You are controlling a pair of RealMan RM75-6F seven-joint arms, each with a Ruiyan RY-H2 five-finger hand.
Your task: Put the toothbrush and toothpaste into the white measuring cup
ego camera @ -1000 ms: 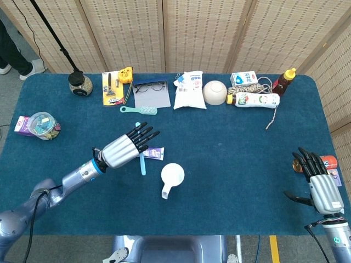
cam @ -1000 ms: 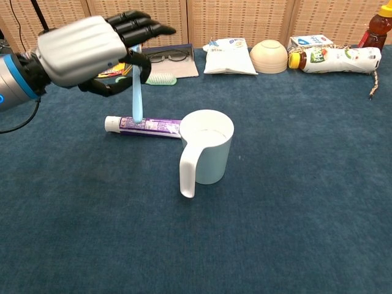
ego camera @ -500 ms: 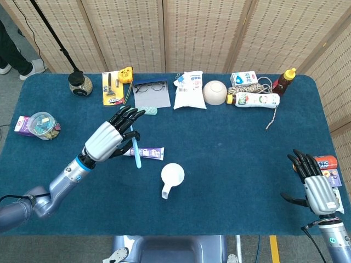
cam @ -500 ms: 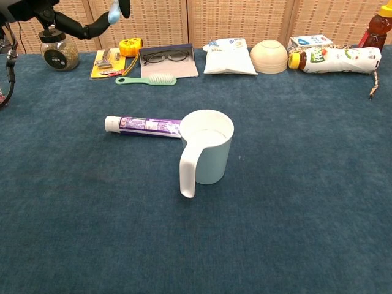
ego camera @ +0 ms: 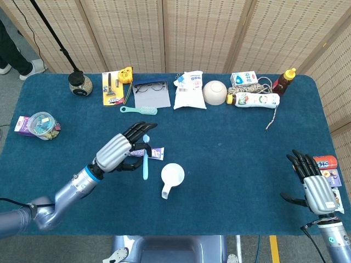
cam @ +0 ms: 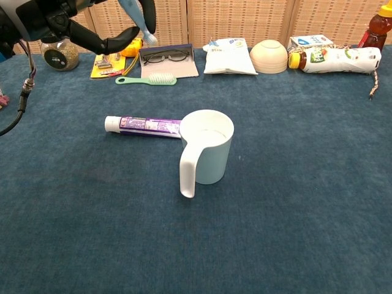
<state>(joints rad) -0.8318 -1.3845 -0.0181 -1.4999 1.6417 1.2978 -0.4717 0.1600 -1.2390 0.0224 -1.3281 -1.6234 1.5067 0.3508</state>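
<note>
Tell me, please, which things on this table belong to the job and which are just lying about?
Job:
- light blue plastic toothbrush, held by the left hand
- purple-and-white toothpaste tube
- white plastic measuring cup

Lying about:
- green hairbrush
- black-rimmed glasses
- cream bowl
- white pouch
- brown sauce bottle

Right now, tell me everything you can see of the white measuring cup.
The white measuring cup looks like smooth plastic, standing upright on the blue table, its long handle pointing towards the robot. Its mouth is open; nothing stands in it. The toothpaste lies on its left, its end at the cup's wall. Neither hand touches it.
</note>
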